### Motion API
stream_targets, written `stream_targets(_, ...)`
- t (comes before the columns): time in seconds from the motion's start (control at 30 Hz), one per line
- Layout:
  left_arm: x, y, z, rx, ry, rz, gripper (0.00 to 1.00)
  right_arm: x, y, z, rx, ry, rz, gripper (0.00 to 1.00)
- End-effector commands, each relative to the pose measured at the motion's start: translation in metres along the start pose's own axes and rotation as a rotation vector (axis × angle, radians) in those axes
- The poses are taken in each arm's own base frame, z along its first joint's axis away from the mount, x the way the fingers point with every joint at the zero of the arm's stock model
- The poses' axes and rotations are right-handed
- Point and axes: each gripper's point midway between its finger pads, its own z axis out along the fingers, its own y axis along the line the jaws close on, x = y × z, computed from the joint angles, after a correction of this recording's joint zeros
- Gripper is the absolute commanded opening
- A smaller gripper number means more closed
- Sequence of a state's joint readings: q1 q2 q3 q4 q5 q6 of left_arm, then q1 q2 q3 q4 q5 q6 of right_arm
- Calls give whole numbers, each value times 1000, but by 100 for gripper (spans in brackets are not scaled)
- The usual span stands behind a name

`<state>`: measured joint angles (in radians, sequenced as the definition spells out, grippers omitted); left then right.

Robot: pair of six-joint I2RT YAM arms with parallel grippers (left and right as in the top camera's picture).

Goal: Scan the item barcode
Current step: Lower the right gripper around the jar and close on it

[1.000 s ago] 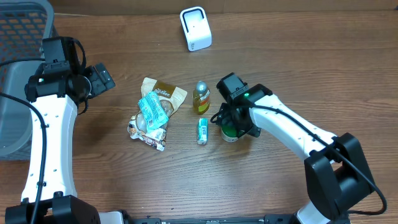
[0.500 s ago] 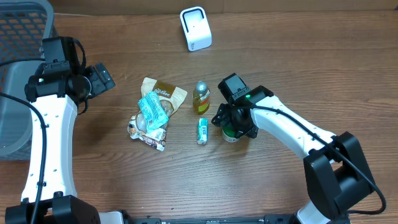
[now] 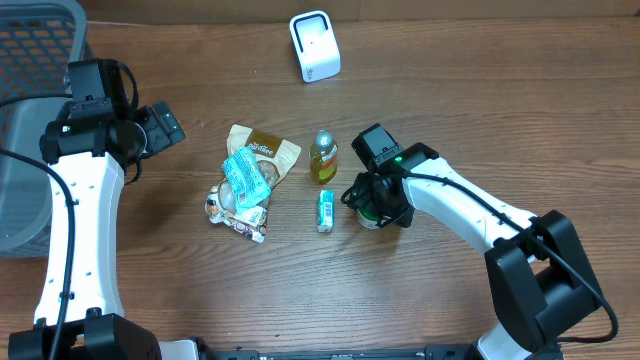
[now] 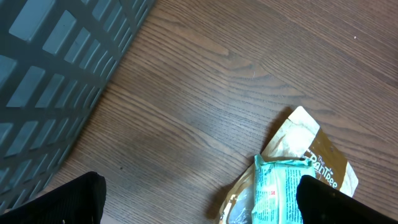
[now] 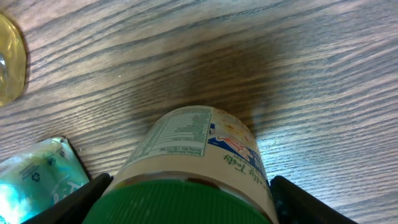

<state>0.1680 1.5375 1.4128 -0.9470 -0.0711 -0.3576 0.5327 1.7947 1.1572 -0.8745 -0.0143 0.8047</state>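
Your right gripper [image 3: 372,203] is down over the jar [image 5: 199,143], which stands upright on the table [image 3: 480,100], a little right of centre. From overhead the gripper hides most of the jar and only a sliver of green shows. In the right wrist view the green lid [image 5: 180,202] fills the near edge, cut off by the frame, with a dark finger [image 5: 81,196] on each side. The fingers sit close against the lid, but you cannot tell whether they press on it or stand just clear. A printed panel on the jar's label faces the camera, its text too small to read.

Just left of the jar lies a small teal packet [image 3: 325,210]. Beyond the packet is a yellow bottle [image 3: 322,157] with a silver cap, and further left a heap of snack bags [image 3: 250,180]. The white scanner [image 3: 315,45] sits at the far edge, well apart from the jar.

Your left gripper [image 3: 158,127] hovers at the left beside a grey basket [image 3: 30,60] that the frame cuts off. Its jaws are spread wide and hold nothing. Its wrist view shows two black fingertips [image 4: 68,199] in the near corners.
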Motion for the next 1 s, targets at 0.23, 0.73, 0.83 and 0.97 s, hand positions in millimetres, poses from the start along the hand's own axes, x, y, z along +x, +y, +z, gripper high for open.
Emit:
stream_targets(0.23,-4,-1,-4,6,-15,12,99,2,1,3,-3,7,4,78)
stream_targets(0.73,-4,-1,-4,6,-15,12,99,1,2,4,-7,4,4,73)
stream_targets(0.83,-4,-1,-4,6,-15,12,100,1,2,6,-5,7,4,74)
stream_targets(0.97,-4,-1,-4,6,-15,12,100,2,2,6,-6,10,4,72)
